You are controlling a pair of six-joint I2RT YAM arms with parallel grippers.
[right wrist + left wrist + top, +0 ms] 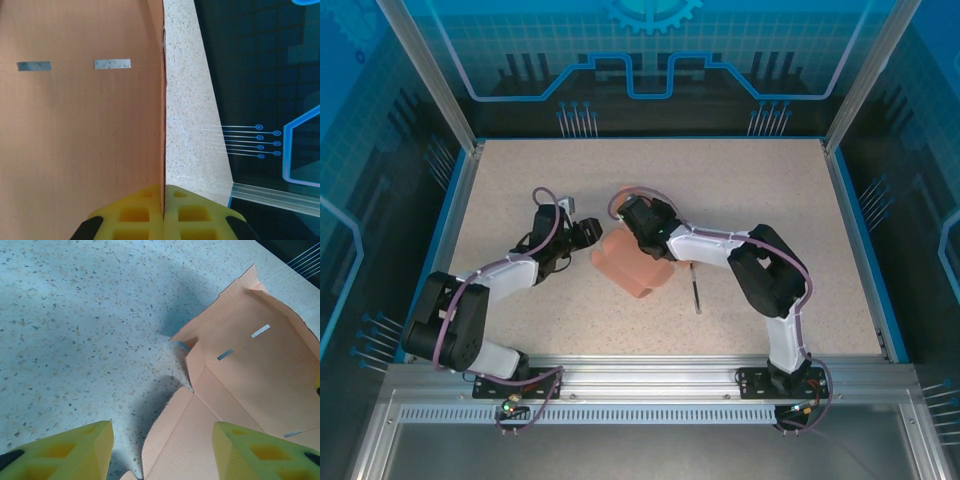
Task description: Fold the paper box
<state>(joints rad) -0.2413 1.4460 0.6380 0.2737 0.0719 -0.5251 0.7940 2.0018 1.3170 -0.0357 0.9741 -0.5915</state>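
The paper box is a salmon-pink cardboard blank, partly folded, lying mid-table between both arms. In the left wrist view the paper box shows creased panels, raised flaps and small slots. My left gripper hovers at its left edge. Its yellow fingers stand wide apart, so the left gripper is open, and one rounded flap lies below the gap. My right gripper is at the box's far side. In the right wrist view the right gripper is shut on the thin edge of an upright panel of the paper box.
A thin dark stick lies on the speckled table just right of the box, beside the right forearm. Blue walls and metal rails surround the table. Bare tabletop extends behind the box and to both sides.
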